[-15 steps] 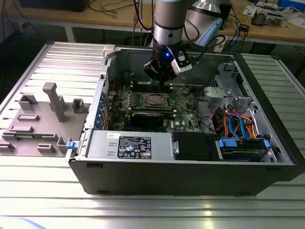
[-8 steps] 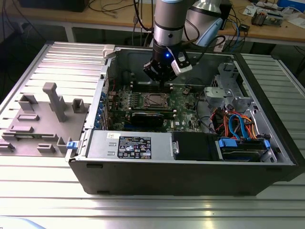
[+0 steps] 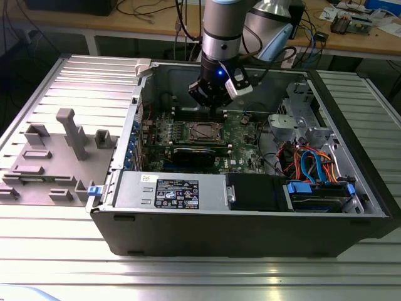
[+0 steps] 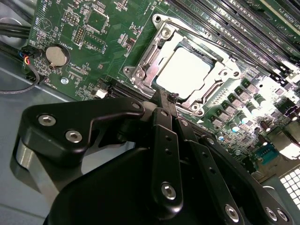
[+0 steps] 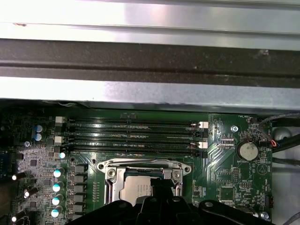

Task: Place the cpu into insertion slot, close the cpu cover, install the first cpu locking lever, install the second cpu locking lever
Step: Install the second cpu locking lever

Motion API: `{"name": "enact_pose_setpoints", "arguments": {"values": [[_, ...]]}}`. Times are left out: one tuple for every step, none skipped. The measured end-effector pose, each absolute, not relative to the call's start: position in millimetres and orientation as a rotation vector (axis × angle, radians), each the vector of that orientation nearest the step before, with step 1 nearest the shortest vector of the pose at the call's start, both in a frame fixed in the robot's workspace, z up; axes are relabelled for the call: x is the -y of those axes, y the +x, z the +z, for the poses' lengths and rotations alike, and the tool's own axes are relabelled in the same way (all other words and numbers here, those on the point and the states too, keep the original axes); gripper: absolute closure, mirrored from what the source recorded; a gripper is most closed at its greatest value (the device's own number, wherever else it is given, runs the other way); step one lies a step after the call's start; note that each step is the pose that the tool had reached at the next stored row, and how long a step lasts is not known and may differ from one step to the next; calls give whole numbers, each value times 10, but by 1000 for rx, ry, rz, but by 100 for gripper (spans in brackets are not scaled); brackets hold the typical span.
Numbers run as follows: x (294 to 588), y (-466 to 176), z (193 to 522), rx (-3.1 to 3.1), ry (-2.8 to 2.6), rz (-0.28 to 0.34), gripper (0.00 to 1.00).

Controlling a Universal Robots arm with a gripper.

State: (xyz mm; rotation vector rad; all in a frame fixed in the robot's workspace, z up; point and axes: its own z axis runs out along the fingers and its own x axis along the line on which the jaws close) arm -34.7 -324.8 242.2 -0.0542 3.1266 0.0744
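Cpu [image 4: 183, 71] sits under its cpu cover [image 4: 140, 70]; the claw [image 4: 165, 97], pinched together and empty, hovers beside memory slots [image 5: 133, 136].

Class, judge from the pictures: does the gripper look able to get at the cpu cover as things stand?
Probably yes. The gripper hangs just over the edge of the cpu cover, fingers together, and nothing lies between them. The cover lies flat around the cpu, with the open case leaving the way free from above.

cpu [image 4: 182, 71] sits in insertion slot [image 4: 140, 70] on motherboard [image 3: 188, 125], cpu cover [image 4: 220, 63] down over it; gripper [image 4: 165, 96] just above slot edge, memory slots [image 5: 131, 136] beside.
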Motion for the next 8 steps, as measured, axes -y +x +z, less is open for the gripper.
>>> {"name": "enact_pose_setpoints", "arguments": {"values": [[3254, -347, 2422, -3127, -54, 74, 89], [3267, -348, 2420, -3127, -54, 74, 89], [3277, -348, 2419, -3127, -54, 74, 89], [3289, -348, 2419, -3127, -54, 75, 89], [3298, -348, 2419, -3127, -54, 74, 89], [3302, -348, 2418, -3127, -54, 75, 89], [3303, -348, 2418, -3127, -54, 75, 89], [3304, -348, 2419, -3127, -54, 75, 89]]}}
